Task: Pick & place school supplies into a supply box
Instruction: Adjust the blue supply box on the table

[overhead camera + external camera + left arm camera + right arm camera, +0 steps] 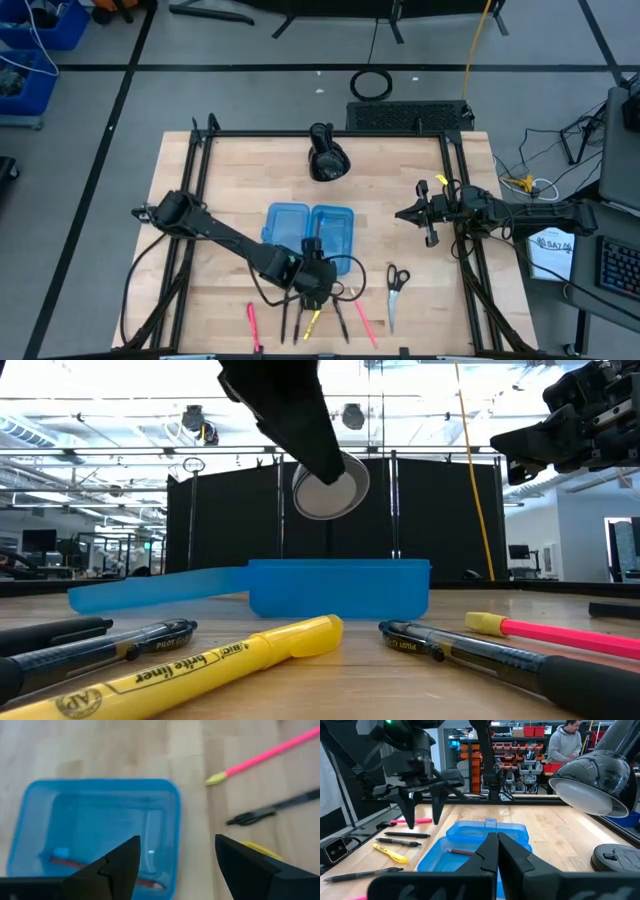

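Observation:
The translucent blue supply box point(310, 231) lies open on the table, both halves flat. A red pencil point(100, 870) with a blue end lies inside one half. My left gripper point(177, 845) is open and hovers above the box's near edge, over the row of supplies; it holds nothing. Near the table's near edge lie a pink pen point(252, 324), black pens point(286, 320), a yellow highlighter point(312, 322), another pink pen point(365, 326) and scissors point(396, 290). My right gripper point(497, 840) is shut and waits above the table's right side.
A black desk lamp point(328, 157) stands past the box toward the far edge. Dark frame rails point(190, 200) run along the table's left and right sides. Bare wood lies between the box and the right arm. A person point(565, 742) stands in the room beyond.

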Robot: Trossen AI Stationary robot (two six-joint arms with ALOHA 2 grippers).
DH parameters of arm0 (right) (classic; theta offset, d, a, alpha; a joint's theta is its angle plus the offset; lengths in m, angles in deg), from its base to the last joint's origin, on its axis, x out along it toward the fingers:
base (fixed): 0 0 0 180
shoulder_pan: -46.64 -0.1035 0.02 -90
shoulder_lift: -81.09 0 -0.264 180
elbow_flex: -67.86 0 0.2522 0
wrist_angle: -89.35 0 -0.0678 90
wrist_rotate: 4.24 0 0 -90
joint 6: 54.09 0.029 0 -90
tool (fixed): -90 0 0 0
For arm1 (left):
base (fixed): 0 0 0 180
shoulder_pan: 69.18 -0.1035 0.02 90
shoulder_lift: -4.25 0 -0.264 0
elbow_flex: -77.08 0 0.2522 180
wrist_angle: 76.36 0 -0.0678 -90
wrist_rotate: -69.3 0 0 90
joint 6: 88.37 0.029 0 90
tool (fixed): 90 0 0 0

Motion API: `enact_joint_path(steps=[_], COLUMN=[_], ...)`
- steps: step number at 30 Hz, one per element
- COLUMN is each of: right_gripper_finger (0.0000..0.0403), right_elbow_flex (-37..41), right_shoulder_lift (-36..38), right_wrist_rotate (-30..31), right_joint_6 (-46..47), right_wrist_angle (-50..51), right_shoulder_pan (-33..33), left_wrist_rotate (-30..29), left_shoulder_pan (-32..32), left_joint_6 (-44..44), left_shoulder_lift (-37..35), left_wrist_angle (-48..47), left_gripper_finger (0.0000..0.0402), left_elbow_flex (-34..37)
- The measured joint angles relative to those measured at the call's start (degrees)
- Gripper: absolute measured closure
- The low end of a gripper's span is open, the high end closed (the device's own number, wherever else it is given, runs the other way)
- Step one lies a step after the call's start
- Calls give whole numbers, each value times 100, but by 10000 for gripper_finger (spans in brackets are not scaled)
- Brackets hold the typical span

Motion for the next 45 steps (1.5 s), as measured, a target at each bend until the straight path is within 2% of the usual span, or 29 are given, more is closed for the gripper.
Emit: enact_joint_path(steps=[7,14,20,31,37,45], right_gripper_finger=[403,403,403,403,403,403], right_elbow_flex=[-2,-2,-1,0,-1,0], right_shoulder_lift=[0,0,0,0,0,0], right_wrist_rotate=[2,2,2,42,46,46], right_joint_6=[0,0,-9,-20,-20,-7], right_wrist_angle=[-4,-2,-1,-18,-17,-17], right_shoulder_pan=[2,2,0,0,0,0], left_wrist_rotate=[634,858,791,729,734,740], left_shoulder_pan=[-208,-389,-413,-417,-373,-380], left_joint_6=[388,399,426,111,95,-131], left_shoulder_lift=[0,9,9,9,7,4], left_wrist_angle=[168,410,418,1012,1148,1315], left_gripper_finger=[158,180,183,189,231,326], left_elbow_flex=[342,685,987,1351,1475,1477])
